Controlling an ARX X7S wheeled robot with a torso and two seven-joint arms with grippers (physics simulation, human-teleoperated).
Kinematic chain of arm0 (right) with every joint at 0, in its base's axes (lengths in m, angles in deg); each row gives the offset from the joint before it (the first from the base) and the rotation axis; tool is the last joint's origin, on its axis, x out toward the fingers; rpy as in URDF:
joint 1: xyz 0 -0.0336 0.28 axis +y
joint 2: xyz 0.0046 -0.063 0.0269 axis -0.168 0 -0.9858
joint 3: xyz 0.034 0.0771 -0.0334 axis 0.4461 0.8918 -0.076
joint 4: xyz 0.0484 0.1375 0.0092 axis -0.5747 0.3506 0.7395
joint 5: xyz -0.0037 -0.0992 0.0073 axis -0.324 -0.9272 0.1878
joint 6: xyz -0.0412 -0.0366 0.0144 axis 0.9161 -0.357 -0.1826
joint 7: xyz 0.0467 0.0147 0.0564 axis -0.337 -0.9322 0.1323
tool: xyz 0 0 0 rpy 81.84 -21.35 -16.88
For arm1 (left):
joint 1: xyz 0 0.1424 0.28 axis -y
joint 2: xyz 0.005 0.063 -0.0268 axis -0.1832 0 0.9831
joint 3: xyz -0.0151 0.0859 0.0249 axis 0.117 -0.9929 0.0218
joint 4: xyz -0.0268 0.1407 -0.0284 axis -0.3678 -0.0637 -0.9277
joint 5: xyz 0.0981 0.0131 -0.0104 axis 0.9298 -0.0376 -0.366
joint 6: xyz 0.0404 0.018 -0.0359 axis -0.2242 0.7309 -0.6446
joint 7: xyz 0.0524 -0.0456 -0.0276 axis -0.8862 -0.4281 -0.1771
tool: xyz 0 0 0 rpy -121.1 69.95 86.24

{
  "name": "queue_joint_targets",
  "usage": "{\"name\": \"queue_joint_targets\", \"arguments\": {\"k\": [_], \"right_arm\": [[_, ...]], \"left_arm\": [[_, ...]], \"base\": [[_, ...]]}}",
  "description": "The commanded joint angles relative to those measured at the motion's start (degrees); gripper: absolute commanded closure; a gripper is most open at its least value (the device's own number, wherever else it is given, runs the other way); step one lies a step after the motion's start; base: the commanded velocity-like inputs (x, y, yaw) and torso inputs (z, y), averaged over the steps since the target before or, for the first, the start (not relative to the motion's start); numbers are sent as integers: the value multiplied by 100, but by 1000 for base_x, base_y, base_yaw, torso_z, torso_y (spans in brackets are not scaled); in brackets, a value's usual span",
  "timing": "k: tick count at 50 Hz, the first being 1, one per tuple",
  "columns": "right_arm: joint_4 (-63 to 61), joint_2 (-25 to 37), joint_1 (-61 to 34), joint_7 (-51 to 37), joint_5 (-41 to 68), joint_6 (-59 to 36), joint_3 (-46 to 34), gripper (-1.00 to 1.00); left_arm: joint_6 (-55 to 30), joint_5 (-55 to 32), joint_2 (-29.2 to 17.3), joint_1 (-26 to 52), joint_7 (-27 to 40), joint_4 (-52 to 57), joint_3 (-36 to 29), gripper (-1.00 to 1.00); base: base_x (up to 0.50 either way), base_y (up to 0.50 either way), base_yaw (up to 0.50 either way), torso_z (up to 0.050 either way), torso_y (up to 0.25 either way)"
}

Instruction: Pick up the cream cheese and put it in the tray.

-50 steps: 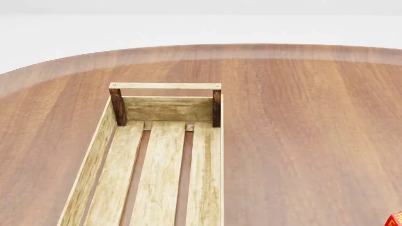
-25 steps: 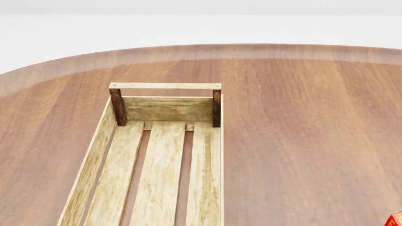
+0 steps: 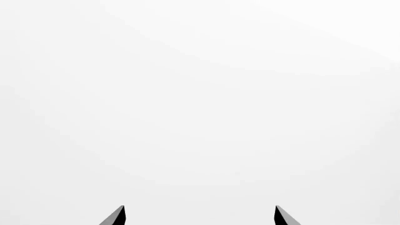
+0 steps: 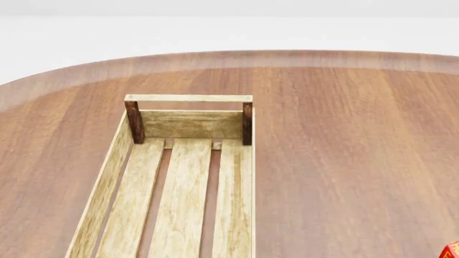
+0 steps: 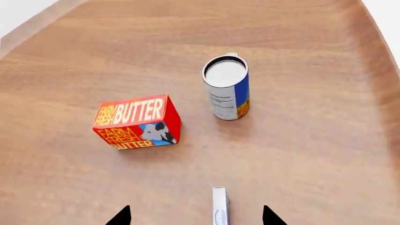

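In the right wrist view the cream cheese [image 5: 219, 206] shows as a thin white box standing on edge on the wooden table, between the two dark tips of my right gripper [image 5: 196, 216], which is open and apart from it. The tray [image 4: 190, 123], a pale slatted crate with dark corner posts and a rail handle, lies left of centre in the head view with nothing inside its visible part. My left gripper [image 3: 200, 215] is open, its tips wide apart against a blank white background. Neither arm shows in the head view.
A red-orange butter box [image 5: 137, 122] and an upright blue-and-orange can [image 5: 226, 86] stand on the table beyond the cream cheese. A red corner of a box [image 4: 452, 250] peeks in at the head view's lower right. The round table's far edge [image 4: 237, 56] curves across.
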Motion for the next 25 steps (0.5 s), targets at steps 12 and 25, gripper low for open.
{"name": "queue_joint_targets", "arguments": {"k": [12, 25], "right_arm": [[1437, 37, -106, 264, -414, 520, -361, -100], [1943, 149, -170, 455, -517, 737, -503, -100]], "left_arm": [[242, -57, 116, 0, -176, 0, 180, -100], [143, 23, 116, 92, -215, 0, 103, -100]], "base": [[0, 0, 0, 0, 0], [0, 0, 0, 0, 0]]}}
